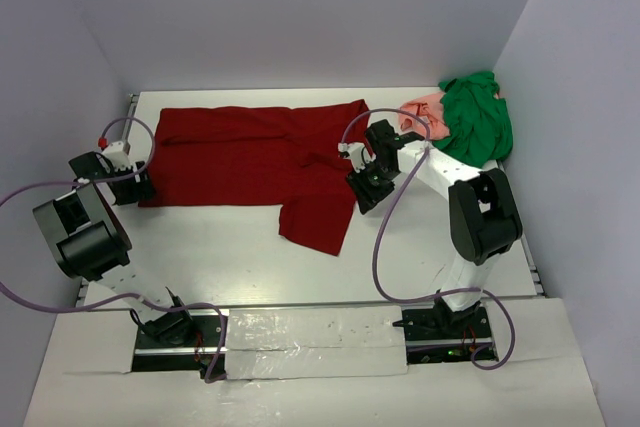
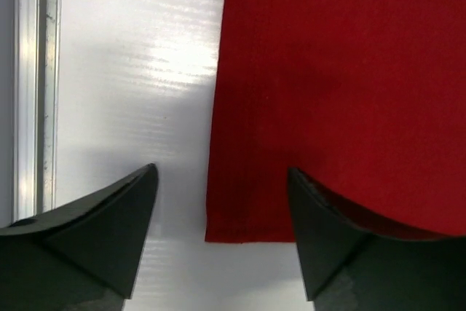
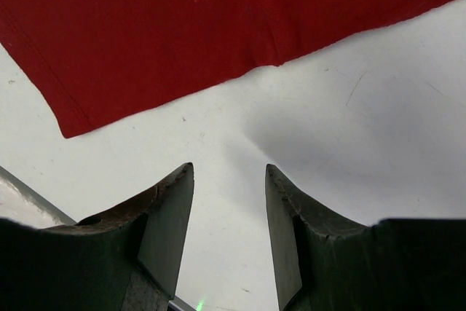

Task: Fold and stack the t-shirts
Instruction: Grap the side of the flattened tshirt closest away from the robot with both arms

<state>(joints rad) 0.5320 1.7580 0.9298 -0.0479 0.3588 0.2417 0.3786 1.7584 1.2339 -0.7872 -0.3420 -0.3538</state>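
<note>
The hem of the dark red cloth t-shirt (image 1: 250,152) is straddled by the spread left gripper (image 2: 222,172); the right gripper (image 3: 229,169) is likewise spread.

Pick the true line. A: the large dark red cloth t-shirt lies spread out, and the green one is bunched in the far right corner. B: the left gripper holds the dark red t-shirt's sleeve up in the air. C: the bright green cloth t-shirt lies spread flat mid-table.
A: the dark red t-shirt lies spread on the table, and the green t-shirt sits crumpled in the far right corner.
</note>
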